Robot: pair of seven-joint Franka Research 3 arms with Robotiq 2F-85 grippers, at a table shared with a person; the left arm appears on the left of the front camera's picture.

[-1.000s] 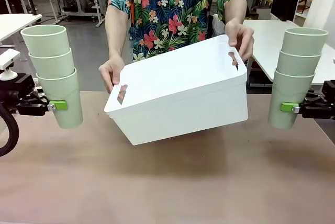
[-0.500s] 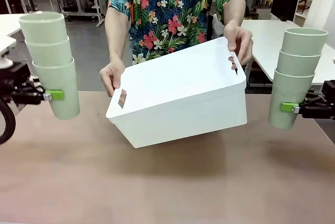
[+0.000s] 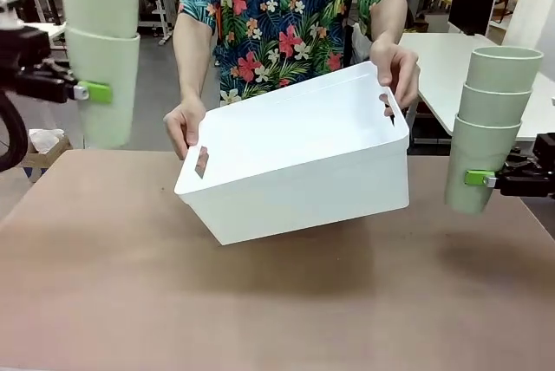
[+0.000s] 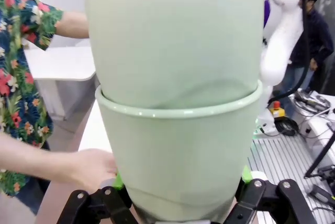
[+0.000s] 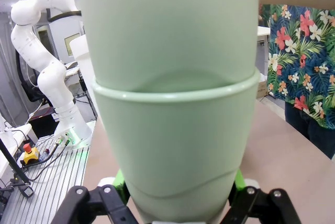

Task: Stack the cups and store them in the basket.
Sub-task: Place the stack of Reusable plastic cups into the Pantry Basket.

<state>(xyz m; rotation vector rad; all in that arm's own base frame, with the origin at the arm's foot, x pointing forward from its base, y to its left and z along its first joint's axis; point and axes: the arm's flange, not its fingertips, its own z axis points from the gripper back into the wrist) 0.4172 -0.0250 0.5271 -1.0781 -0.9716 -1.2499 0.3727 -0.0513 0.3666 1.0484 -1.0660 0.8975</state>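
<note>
Left pincer [image 3: 90, 92] clamps one stack of cups [image 3: 102, 33], held high; right pincer [image 3: 479, 178] clamps another stack [image 3: 492, 120]. Between them a person [image 3: 286, 16] tilts the basket [image 3: 295, 159] over the desk [image 3: 260, 302]. Stacking looks done; next, lower each stack into it.

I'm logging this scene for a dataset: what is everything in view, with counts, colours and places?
left stack: three nested pale sage-green tapered plastic cups, raised at the table's left.
right stack: three more nested sage-green cups, at the table's right edge.
white rectangular plastic basket: one, tilted, over the table's middle.
brown table: one, beneath everything.
person's hands: two, gripping the basket's ends.
left gripper: black, green pads, shut on the left stack's bottom cup.
right gripper: same colours, shut on the right stack's bottom cup.
</note>
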